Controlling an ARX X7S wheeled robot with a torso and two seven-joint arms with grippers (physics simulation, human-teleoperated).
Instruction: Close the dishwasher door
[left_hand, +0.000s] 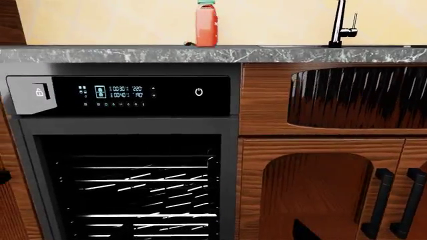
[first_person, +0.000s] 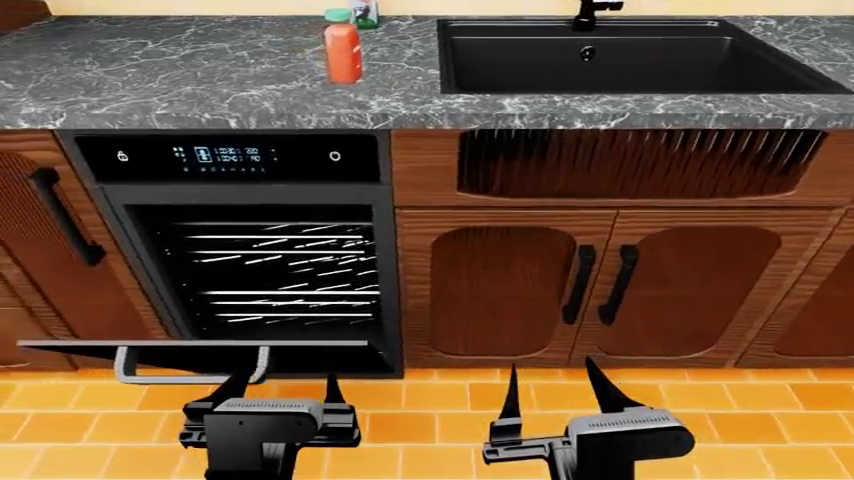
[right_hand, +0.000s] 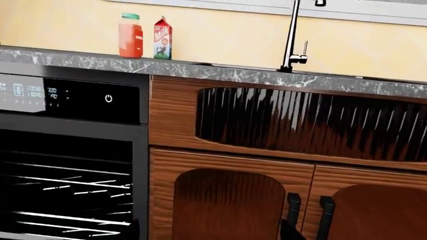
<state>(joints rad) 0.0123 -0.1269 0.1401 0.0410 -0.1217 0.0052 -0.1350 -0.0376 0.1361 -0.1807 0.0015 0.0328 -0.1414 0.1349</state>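
Above orange floor tiles, the dishwasher door (first_person: 200, 345) stands partly open, just beyond the spread left tool (first_person: 283, 388).

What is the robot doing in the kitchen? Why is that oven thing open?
That is a dishwasher, and the robot is there to shut it. The dishwasher door hangs partly open, at a slant, so you can see the wire racks inside. The left gripper hovers just in front of the door's handle with its jaws apart. The right gripper waits beside it, holding nothing. Nothing is touching the door yet.
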